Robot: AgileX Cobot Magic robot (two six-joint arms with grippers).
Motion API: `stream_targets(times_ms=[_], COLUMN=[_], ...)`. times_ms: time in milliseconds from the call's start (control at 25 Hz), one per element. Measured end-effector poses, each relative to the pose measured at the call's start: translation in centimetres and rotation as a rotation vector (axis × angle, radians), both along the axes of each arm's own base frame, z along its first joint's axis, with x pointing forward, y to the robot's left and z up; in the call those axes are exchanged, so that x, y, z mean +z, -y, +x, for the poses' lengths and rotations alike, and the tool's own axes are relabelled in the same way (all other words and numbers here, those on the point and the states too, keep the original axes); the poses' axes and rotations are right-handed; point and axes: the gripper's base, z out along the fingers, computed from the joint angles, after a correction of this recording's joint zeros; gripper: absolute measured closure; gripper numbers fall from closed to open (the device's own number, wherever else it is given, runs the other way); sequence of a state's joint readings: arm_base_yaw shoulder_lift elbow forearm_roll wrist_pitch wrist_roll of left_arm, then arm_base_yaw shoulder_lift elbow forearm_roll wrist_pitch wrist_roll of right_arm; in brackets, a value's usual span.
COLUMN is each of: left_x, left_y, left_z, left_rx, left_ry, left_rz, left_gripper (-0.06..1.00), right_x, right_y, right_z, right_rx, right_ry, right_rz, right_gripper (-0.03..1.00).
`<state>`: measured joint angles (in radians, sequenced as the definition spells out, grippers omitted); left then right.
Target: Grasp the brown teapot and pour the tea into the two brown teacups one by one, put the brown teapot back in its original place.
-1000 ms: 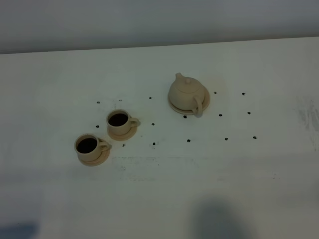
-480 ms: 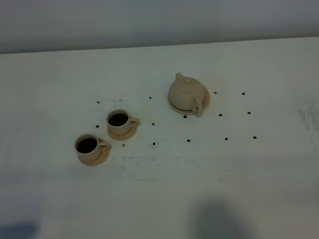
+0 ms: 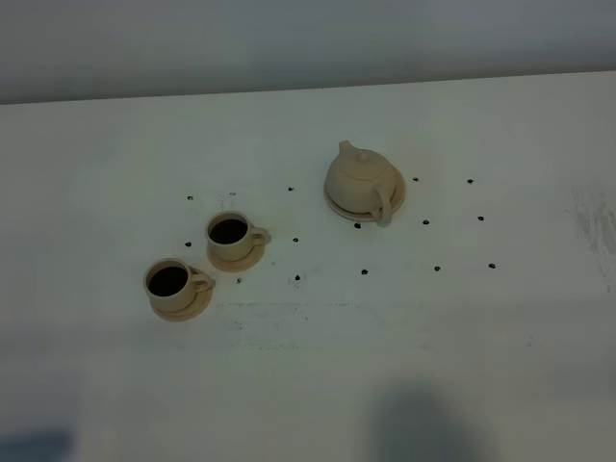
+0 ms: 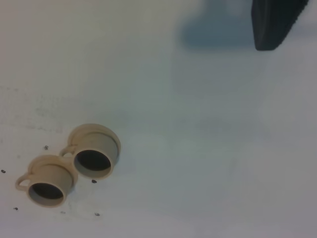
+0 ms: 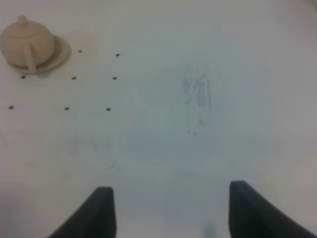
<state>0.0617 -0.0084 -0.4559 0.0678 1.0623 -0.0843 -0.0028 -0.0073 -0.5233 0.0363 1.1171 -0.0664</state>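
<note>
- Nearest the camera in the exterior high view, a soft dark shadow (image 3: 419,423) is lying on the front of the white counter (image 3: 308,366); neither arm is showing there.
- The right gripper (image 5: 168,208) is hanging over bare counter with its jaws released and standing wide apart, grasping nothing.
- The left gripper (image 4: 275,22) is showing only as one dark piece at the edge of its wrist view; its jaws are open, with nothing between them.
- The nearer teacup (image 3: 170,282) is sitting on its saucer (image 3: 183,308), holding dark tea, handle pointing right in the high view.
- The second teacup (image 3: 229,233) is sitting just beyond and to the right, on a saucer of its own, also dark inside.
- Small black dots (image 3: 365,271) are marking the counter around the cups and the pot.
- Farther back and to the right, the brown teapot (image 3: 358,179) is standing upright on its round coaster (image 3: 397,197), lid on, loop handle facing forward, well apart from both cups.
- No brand, label or writing is showing on anything.
- A grey wall (image 3: 308,38) is running behind the counter's far edge.
</note>
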Motion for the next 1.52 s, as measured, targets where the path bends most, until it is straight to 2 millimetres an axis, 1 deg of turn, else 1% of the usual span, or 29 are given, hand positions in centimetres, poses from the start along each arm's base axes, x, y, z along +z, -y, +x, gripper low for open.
stream_targets(times_ms=[800, 1000, 1520], left_x=[0.00, 0.00, 0.00], left_y=[0.00, -0.03, -0.03], left_z=[0.00, 0.02, 0.03], left_rx=[-0.001, -0.045, -0.047], left_ry=[0.000, 0.000, 0.000], left_rz=[0.000, 0.000, 0.000], left_gripper=[0.51, 0.51, 0.51], right_x=[0.00, 0.00, 0.00], right_y=[-0.01, -0.01, -0.01], right_z=[0.00, 0.00, 0.00], right_rx=[0.001, 0.001, 0.001], right_ry=[0.000, 0.000, 0.000], right_rz=[0.001, 0.001, 0.001], right_gripper=[0.48, 0.48, 0.49])
